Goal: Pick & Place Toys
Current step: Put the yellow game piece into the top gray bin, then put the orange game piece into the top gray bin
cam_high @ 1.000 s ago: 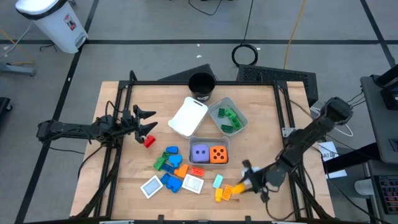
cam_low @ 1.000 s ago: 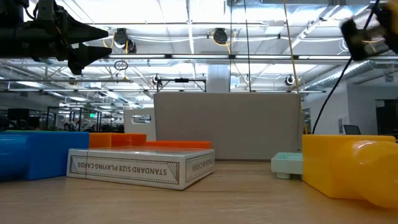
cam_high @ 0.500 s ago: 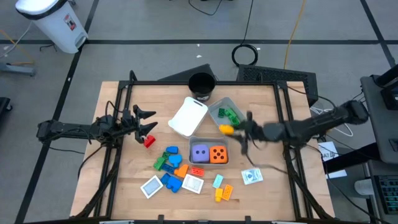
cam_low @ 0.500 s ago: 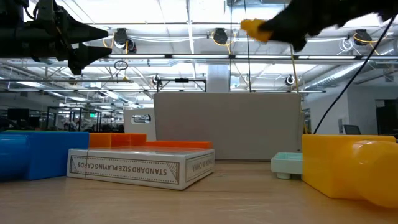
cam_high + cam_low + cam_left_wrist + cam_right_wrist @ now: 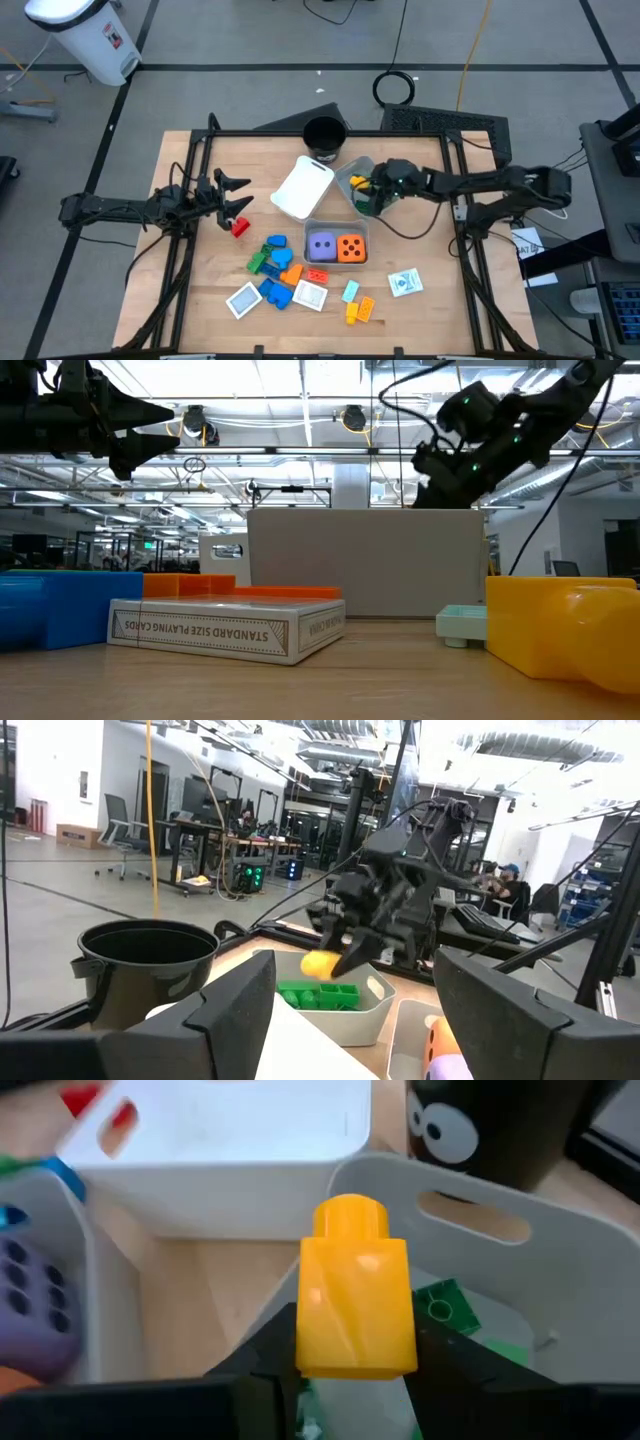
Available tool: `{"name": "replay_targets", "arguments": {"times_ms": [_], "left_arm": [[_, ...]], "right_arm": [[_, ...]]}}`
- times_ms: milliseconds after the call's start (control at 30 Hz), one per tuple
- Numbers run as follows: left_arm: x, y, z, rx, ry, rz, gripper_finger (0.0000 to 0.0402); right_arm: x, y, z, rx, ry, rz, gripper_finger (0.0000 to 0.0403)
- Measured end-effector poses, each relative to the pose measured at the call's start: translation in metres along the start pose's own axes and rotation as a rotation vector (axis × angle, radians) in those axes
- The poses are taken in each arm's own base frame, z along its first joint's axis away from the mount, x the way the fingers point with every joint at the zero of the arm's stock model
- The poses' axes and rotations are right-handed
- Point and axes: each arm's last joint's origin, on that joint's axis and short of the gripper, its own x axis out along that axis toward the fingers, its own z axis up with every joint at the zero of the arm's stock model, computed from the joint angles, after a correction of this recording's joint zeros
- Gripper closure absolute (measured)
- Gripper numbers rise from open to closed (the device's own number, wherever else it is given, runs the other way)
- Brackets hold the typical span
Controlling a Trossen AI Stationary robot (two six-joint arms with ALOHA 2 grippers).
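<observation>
My right gripper (image 5: pixel 366 186) is shut on a yellow block (image 5: pixel 355 1290) above the grey tray (image 5: pixel 384 176) that holds green blocks (image 5: pixel 372 192). The block also shows in the left wrist view (image 5: pixel 318 963). My left gripper (image 5: pixel 238 194) is open and empty at the table's left, well above a red block (image 5: pixel 240 228) that lies on the table. The purple die (image 5: pixel 321 246) and the orange die (image 5: pixel 350 248) sit in a second grey tray. Blue, green and orange blocks (image 5: pixel 275 262) and two white card boxes lie near the front. My right gripper pinches the yellow block between its two fingers (image 5: pixel 268 1348) by two opposite sides at its base end (image 5: pixel 355 1355). The round stud (image 5: pixel 350 1215) points away from the gripper. The fingers come from the table's right, slanting down. The block is lifted clear above the grey tray.
A white tray (image 5: pixel 302 187) lies left of the green-block tray, and a black round cup (image 5: pixel 324 135) stands behind them. A card box (image 5: pixel 405 283), a teal block (image 5: pixel 350 291) and an orange block (image 5: pixel 359 310) lie at the front right.
My right gripper has lifted the yellow block from the front right of the table. It has carried the block toward the far edge and to the left, to above the grey tray with the green blocks. The card box now shows where the arm was.
</observation>
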Motion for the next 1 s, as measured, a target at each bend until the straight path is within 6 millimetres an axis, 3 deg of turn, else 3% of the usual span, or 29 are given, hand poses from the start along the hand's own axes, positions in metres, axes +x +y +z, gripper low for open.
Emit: {"name": "replay_targets", "arguments": {"times_ms": [300,633,800,1000], "left_arm": [[0.0,0.0,0.0,0.0,0.0,0.0,0.0123],[0.0,0.0,0.0,0.0,0.0,0.0,0.0123],[0.0,0.0,0.0,0.0,0.0,0.0,0.0124],[0.0,0.0,0.0,0.0,0.001,-0.003,0.0123]], "right_arm": [[0.025,0.0,-0.008,-0.069,-0.025,-0.003,0.0273],[0.006,0.007,0.003,-0.08,-0.066,0.005,0.0189],[-0.021,0.032,0.01,-0.128,-0.105,0.111,0.0157],[-0.059,0.089,0.003,-0.199,-0.132,0.478,0.016]]}}
